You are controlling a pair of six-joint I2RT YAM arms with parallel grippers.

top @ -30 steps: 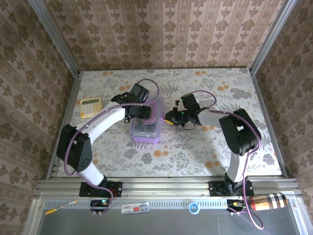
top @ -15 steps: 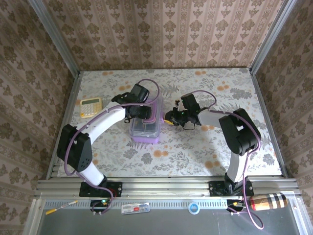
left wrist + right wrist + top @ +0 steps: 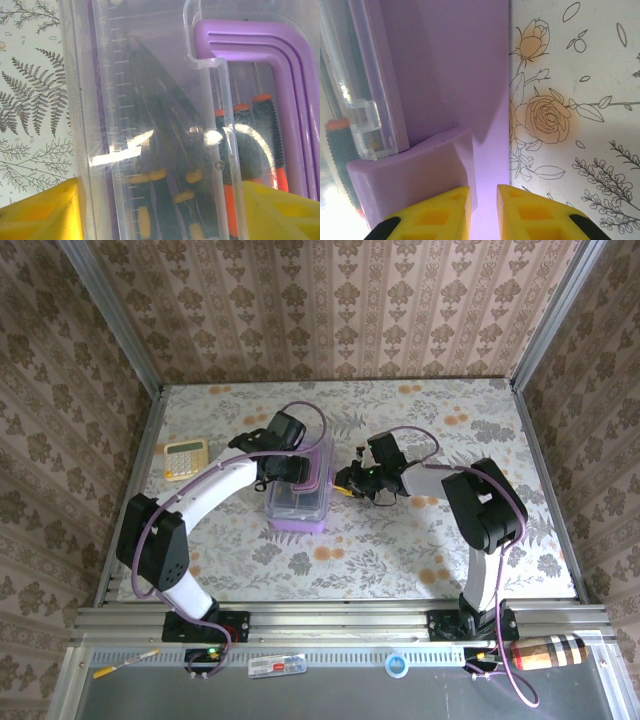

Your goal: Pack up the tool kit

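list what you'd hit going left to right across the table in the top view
yellow calculator → purple tool box → right gripper

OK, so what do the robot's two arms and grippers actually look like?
Both the left arm and the right arm have white tubular links joined by chunky black joint housings. A purple cable loops along each arm. The left gripper and right gripper have blocky bright yellow fingers; the right one's show recessed square pockets and black trim.
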